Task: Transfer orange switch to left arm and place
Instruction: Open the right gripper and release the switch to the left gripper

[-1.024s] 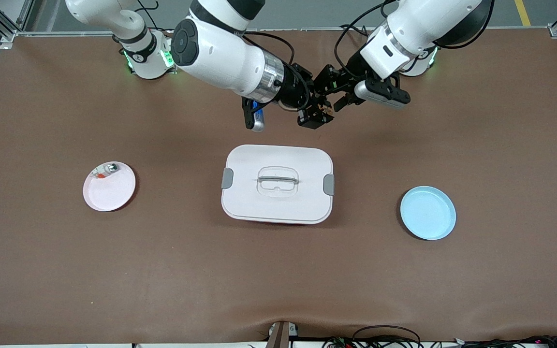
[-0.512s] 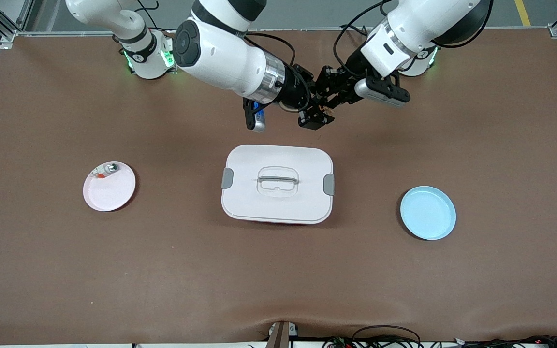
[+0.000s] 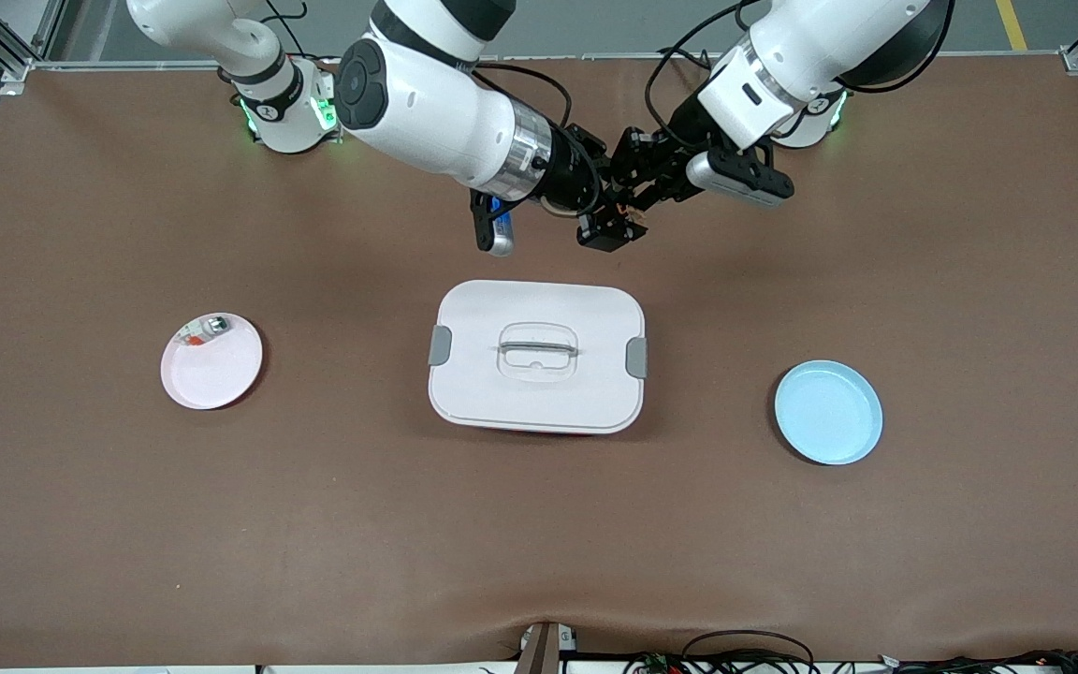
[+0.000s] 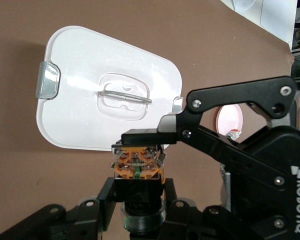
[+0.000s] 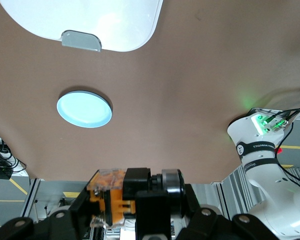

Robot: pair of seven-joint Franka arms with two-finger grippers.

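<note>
Both grippers are meeting in the air over the bare mat between the robot bases and the box (image 3: pixel 537 357), and the switch (image 3: pixel 630 214) is sitting between them, clear of the lid. Compared with a second ago, the left gripper (image 3: pixel 637 192) is sitting closer in against the right gripper (image 3: pixel 610 227); between half a second ago and now almost nothing is moving, so the two arms seem to be settling for the handover. In the left wrist view the switch (image 4: pixel 138 162) is showing its orange body, with the left gripper's (image 4: pixel 138 192) black fingers (image 4: pixel 115 190) closed on its lower black part, while a finger of the right gripper (image 4: pixel 145 136) is lying across its top edge. In the right wrist view the switch (image 5: pixel 109 195) is sitting between the right gripper's (image 5: pixel 125 207) fingers (image 5: pixel 147 197), which are opening around it. So the left jaws are appearing to grip the switch, which I judge to be the point where the right gripper is letting go. The blue plate (image 3: pixel 828 412) at the left arm's end is lying empty, and the pink plate (image 3: pixel 211 360) is holding only a small silver piece (image 3: pixel 207 329).
</note>
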